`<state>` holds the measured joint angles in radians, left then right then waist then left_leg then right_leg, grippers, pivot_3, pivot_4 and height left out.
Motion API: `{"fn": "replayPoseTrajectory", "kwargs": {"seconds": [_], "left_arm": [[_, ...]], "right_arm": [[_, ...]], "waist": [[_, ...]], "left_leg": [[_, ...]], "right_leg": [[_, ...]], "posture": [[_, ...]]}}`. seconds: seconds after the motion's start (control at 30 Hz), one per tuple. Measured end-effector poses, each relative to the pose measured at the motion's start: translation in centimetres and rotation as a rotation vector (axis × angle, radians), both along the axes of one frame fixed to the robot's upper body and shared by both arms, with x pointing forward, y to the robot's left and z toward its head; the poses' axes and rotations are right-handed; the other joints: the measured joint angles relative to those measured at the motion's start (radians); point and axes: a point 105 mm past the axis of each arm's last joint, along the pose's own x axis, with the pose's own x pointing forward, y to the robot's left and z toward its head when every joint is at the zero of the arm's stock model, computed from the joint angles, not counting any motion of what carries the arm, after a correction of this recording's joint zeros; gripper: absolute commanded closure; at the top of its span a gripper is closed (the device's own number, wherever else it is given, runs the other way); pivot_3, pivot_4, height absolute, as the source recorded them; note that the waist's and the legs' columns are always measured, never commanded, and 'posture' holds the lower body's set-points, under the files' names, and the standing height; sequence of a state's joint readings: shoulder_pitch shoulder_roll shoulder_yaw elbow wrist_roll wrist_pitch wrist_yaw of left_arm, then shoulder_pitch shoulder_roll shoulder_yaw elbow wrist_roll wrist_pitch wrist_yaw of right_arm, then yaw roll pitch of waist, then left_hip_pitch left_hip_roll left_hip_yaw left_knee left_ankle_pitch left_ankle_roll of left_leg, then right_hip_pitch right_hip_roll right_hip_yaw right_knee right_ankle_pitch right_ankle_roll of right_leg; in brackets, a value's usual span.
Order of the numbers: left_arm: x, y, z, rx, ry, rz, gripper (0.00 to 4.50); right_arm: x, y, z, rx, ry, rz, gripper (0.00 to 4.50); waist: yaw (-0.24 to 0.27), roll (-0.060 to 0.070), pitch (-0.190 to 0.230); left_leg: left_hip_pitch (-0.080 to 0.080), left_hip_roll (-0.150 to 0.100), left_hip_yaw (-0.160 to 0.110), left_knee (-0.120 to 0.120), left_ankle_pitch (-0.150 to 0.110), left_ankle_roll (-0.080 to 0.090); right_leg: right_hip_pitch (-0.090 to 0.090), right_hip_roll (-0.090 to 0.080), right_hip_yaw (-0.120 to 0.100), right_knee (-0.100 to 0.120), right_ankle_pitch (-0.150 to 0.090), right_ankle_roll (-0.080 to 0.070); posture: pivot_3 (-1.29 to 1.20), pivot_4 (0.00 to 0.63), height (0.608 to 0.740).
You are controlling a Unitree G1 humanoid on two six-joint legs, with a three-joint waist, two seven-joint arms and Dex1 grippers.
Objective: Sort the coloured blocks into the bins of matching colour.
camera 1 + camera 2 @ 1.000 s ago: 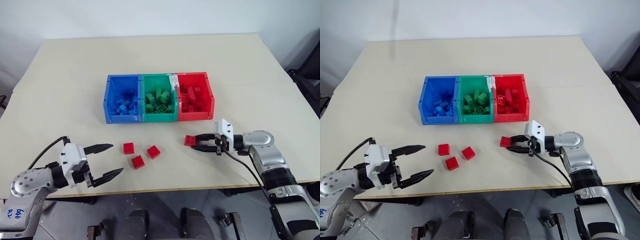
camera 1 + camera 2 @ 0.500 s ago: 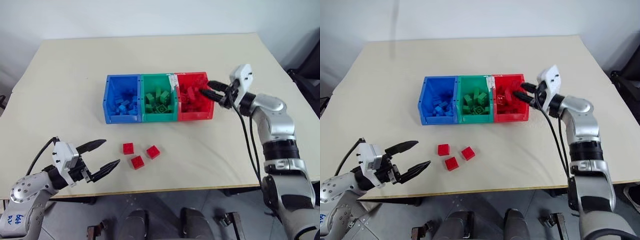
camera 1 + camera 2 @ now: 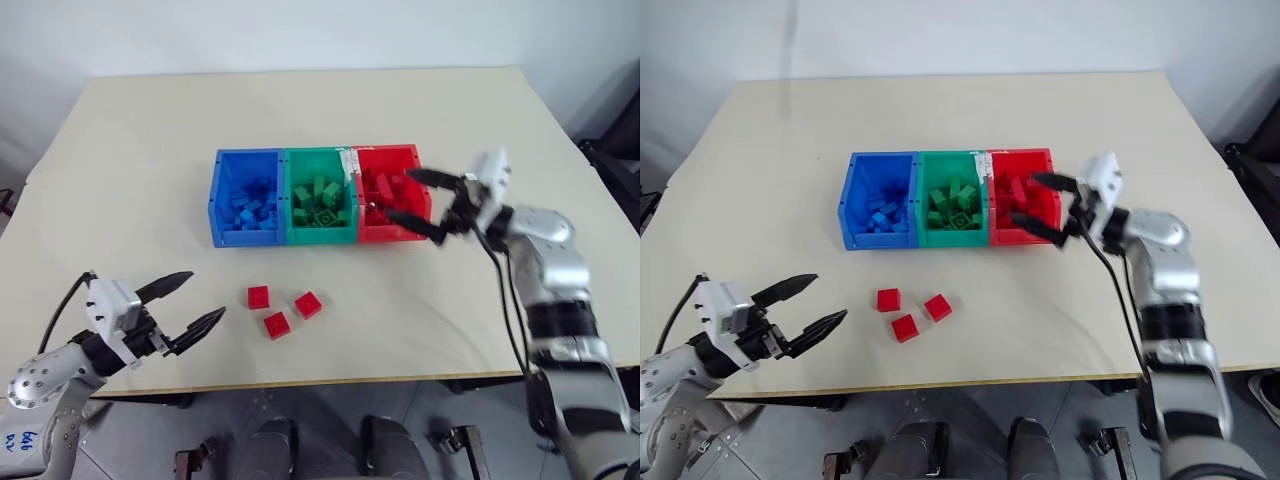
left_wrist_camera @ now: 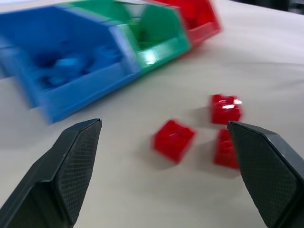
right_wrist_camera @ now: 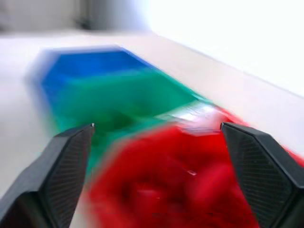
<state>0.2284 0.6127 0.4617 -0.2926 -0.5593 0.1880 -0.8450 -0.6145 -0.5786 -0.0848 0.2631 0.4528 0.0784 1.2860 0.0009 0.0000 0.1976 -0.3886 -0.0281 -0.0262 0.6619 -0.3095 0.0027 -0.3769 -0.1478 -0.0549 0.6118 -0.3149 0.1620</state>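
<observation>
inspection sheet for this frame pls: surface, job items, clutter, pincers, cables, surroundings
Surface: beige table, flat.
Job's things: three red blocks loose on the table in front of the bins; blue, green and red bins joined, each holding bricks of its colour.
Clutter: nothing seen.
Grippers: left pincer open, near the table's front edge; right pincer open, empty, at the red bin.
Cables: black cable along the right arm.
Surroundings: pale wall; dark object at right.
</observation>
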Motion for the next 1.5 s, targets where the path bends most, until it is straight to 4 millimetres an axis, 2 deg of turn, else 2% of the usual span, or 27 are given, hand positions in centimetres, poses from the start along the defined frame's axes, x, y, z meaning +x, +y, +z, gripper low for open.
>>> {"fn": "replayPoseTrajectory", "kwargs": {"seconds": [0.13, 0.2, 0.33, 0.5, 0.6, 0.73, 0.8, 0.97, 1.17, 1.37, 1.5], "left_arm": [[-1.2, 3.4, -2.2, 0.007, 0.092, 0.095, 0.0], [-1.7, 4.7, -2.6, 0.025, 0.103, 0.125, 0.0], [-2.3, 6.1, -2.8, 0.062, 0.105, 0.15, 0.0], [-2.4, 5.6, -2.6, 0.108, 0.107, 0.092, 0.0], [-1.8, 2.6, -2.4, 0.156, 0.102, -0.032, 0.0], [1.8, -4.1, 0.1, 0.145, 0.063, -0.199, 0.0], [2.6, -6.9, 1.0, 0.174, 0.068, -0.27, 0.0], [4.3, -11.6, 0.9, 0.276, 0.193, -0.337, 0.0], [5.3, -14.1, -0.8, 0.432, 0.341, -0.322, 0.0], [5.5, -16.3, -1.6, 0.47, 0.405, -0.32, 0.0], [5.7, -16.4, -1.7, 0.492, 0.403, -0.297, 0.87]], "right_arm": [[-3.6, -1.2, -3.6, -0.067, 0.088, 0.107, 0.03], [-4.4, -1.9, -4.6, -0.097, 0.127, 0.121, 0.03], [-4.6, -2.4, -4.6, -0.093, 0.113, 0.111, 0.03], [-5.0, -3.3, -4.4, -0.113, 0.071, 0.101, 0.03], [-5.3, -3.8, -5.0, -0.12, 0.079, 0.09, 0.03], [-6.3, -4.2, -5.8, -0.128, 0.107, 0.081, 0.03], [-6.8, -4.0, -5.6, -0.126, 0.095, 0.083, 0.03], [-7.8, -4.3, -5.8, -0.131, 0.105, 0.06, 0.03], [-8.6, -4.4, -5.8, -0.124, 0.101, 0.0, 0.03], [-9.4, -4.6, -6.1, -0.124, 0.106, -0.049, 0.03], [-9.6, -4.4, -6.1, -0.122, 0.1, -0.061, 0.0]], "waist": [[-0.002, 0.0, 0.0], [-0.004, 0.0, 0.0], [-0.004, 0.0, 0.0], [0.0, 0.0, 0.0], [0.002, 0.0, 0.0], [0.023, 0.0, 0.0], [0.021, 0.0, 0.0], [0.016, 0.0, 0.0], [0.023, 0.0, 0.0], [0.025, 0.0, 0.0], [0.025, 0.0, 0.0]], "left_leg": [[0.001, -0.003, 0.005, 0.002, -0.002, 0.002], [0.003, -0.001, 0.007, 0.002, -0.002, 0.002], [0.004, 0.004, 0.008, 0.002, -0.003, 0.001], [0.003, 0.004, 0.008, 0.002, -0.005, 0.002], [0.003, 0.003, 0.008, 0.002, -0.005, 0.002], [0.003, 0.004, 0.007, 0.005, -0.005, 0.001], [0.003, 0.003, 0.008, 0.005, -0.005, 0.001], [0.003, 0.002, 0.008, 0.004, -0.005, 0.001], [0.003, -0.002, 0.008, 0.005, -0.005, 0.001], [0.003, -0.002, 0.008, 0.006, -0.005, 0.001], [0.003, -0.002, 0.008, 0.006, -0.005, 0.001]], "right_leg": [[0.0, -0.001, 0.001, -0.001, 0.0, 0.0], [0.0, -0.001, 0.001, -0.001, 0.0, 0.0], [0.0, -0.001, 0.001, -0.001, 0.0, 0.0], [0.0, -0.001, 0.001, -0.001, 0.0, 0.0], [0.0, -0.001, 0.001, -0.002, 0.0, 0.0], [0.001, -0.001, 0.001, 0.0, 0.001, 0.0], [0.0, -0.001, 0.002, 0.001, 0.001, 0.0], [0.0, 0.001, 0.001, 0.001, 0.001, 0.0], [0.0, 0.001, 0.002, 0.001, 0.001, 0.0], [0.0, 0.001, 0.002, 0.001, 0.001, 0.0], [0.0, 0.001, 0.003, 0.001, 0.001, 0.0]], "posture": [[0.0, 0.15, 0.74], [0.0, 0.15, 0.74], [0.0, 0.15, 0.74], [0.0, 0.15, 0.74], [0.0, 0.15, 0.74], [0.0, 0.15, 0.74], [0.0, 0.15, 0.74], [0.0, 0.15, 0.74], [0.0, 0.15, 0.74], [0.0, 0.15, 0.74], [0.0, 0.15, 0.74]]}}
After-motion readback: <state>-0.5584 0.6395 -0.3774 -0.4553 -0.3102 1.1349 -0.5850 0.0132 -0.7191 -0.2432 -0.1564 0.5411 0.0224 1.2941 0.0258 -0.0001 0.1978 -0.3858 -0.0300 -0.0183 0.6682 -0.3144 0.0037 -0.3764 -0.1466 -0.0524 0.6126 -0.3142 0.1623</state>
